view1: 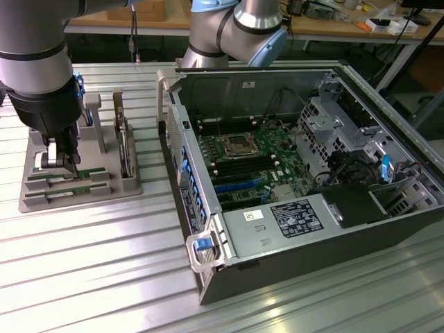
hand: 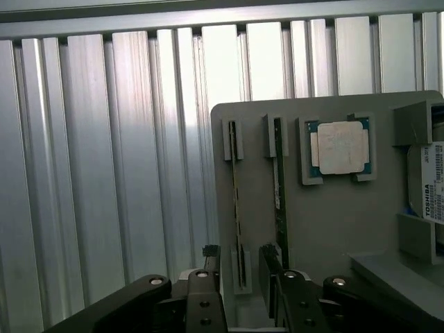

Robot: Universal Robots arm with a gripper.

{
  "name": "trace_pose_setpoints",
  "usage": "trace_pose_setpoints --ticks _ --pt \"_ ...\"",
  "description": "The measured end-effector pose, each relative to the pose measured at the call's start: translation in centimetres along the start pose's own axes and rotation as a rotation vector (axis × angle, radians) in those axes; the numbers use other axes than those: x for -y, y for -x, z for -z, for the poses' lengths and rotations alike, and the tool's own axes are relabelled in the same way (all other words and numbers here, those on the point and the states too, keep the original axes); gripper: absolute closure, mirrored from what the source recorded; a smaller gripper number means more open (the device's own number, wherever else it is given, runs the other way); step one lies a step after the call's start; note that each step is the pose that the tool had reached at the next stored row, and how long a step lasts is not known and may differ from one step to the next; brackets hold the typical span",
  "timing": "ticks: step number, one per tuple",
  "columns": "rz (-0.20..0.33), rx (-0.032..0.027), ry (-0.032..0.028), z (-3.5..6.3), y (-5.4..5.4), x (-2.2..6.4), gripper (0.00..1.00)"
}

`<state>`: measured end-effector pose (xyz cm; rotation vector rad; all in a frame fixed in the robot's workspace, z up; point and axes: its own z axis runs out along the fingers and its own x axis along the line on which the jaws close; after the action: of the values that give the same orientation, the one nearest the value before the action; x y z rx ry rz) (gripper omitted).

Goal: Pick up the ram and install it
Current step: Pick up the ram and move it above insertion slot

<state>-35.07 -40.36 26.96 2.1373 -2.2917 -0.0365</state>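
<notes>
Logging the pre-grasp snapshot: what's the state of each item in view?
hand: open, straddling the ram
ram: on edge in its tray slot, not clamped
second memory stick: on edge in the next slot, untouched
processor: lying in its tray pocket
computer case: open, side panel off
motherboard memory slots: look empty

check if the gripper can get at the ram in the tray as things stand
Probably yes: the gripper hangs over the tray with its jaws open astride one ram, and nothing else lies between them.
</notes>
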Motion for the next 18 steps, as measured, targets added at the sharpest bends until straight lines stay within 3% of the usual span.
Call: trace_pose_setpoints --ticks 9,15,18 --pt "0.0 0.0 -0.0009 0.0 -0.01 -0.08 0.64" --pt "0.0 0.0 -0.0008 -0.02 -0.06 -0.88 0.64" --pt "0.0 0.0 -0.0009 -0.02 -0.06 -0.89 0.64"
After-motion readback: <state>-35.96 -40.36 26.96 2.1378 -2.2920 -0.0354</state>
